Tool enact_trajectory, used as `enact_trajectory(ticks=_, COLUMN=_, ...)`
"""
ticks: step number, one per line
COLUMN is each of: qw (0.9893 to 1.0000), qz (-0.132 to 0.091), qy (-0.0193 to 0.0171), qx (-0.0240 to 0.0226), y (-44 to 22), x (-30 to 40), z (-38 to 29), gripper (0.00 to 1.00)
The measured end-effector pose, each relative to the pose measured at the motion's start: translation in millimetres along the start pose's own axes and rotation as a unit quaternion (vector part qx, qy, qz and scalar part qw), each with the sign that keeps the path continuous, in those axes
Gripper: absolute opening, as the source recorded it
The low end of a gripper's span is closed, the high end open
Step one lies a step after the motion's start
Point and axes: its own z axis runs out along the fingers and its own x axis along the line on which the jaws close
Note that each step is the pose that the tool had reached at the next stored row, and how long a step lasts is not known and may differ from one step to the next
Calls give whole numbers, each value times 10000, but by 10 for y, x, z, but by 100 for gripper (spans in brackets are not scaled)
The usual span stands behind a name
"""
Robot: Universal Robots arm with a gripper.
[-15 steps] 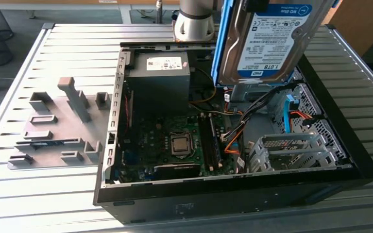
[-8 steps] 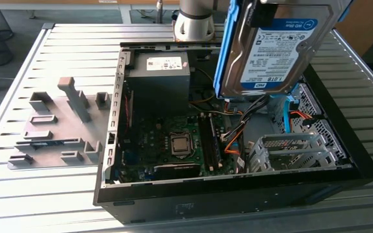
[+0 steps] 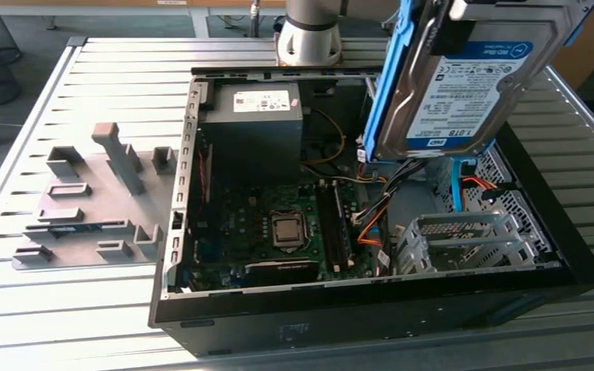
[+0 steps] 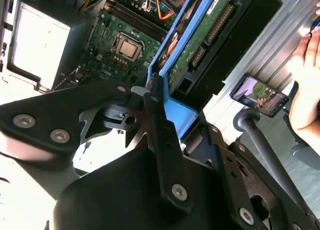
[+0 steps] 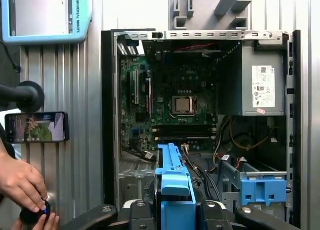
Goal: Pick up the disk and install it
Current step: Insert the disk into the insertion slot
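The disk (image 3: 469, 81) hangs tilted above the open computer case (image 3: 380, 317), with the gripper (image 4: 162, 104) clamped on its blue carrier frame. In the exterior view the grey drive bay (image 3: 462, 243) lies at six o'clock from it. Doing this well likely means squaring the carrier to the bay and clearing the orange cables (image 3: 371, 224).

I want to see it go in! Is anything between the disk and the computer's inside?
Nothing visible blocks it. The disk, held in the gripper, hangs above the open case. Orange cables lie beside the grey metal bay.
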Motion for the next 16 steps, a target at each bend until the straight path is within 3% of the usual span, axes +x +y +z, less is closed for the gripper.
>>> enact_trajectory(ticks=7, qw=10000, qz=0, qy=-19, qx=0, y=-34, x=208, z=75, gripper=37)
enact_trajectory(ticks=16, qw=10000, qz=0, qy=-24, qx=-1, y=-217, x=272, z=214, gripper=37)
